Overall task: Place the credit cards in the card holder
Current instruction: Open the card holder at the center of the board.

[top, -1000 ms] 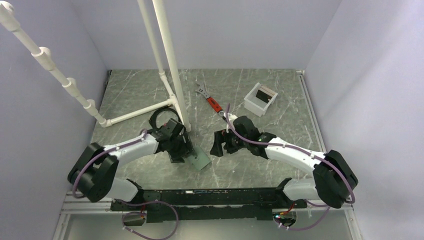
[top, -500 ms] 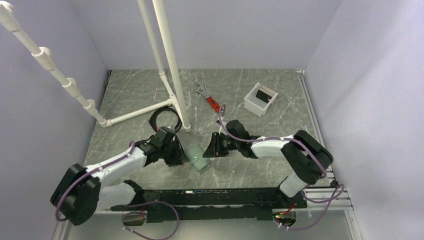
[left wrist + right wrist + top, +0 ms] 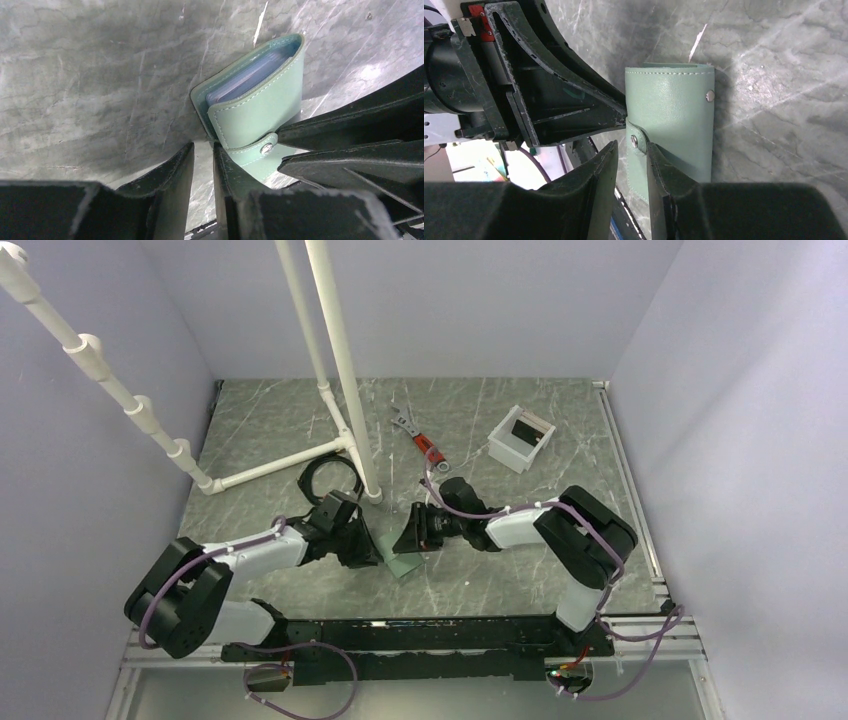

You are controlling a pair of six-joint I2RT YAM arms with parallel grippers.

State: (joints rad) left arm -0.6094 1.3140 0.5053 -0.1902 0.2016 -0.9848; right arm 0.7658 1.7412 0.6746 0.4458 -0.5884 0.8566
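The card holder [image 3: 255, 107] is a mint-green wallet lying folded on the marble table, low between my two grippers [image 3: 402, 562]. Pale blue credit cards [image 3: 247, 80] show edge-on inside its open end. Its snap strap [image 3: 634, 141] sticks out at one side. My left gripper [image 3: 203, 147] is at the wallet's corner, narrowly open with only table in the gap. One of its fingers [image 3: 225, 170] touches the wallet's edge. My right gripper [image 3: 631, 147] is narrowly open too. The strap lies in its gap against one finger [image 3: 659, 172], apart from the other.
A white square tub [image 3: 520, 438] stands at the back right. A red-handled wrench [image 3: 420, 442] lies behind the grippers. A black cable coil [image 3: 325, 475] and the white pipe frame [image 3: 345, 390] are at the back left. The black base rail [image 3: 420, 635] runs along the near edge.
The right arm has come in on the wallet, moving left, while the left one has hardly moved. Both pairs of jaws have narrowed from wide open to a small gap.
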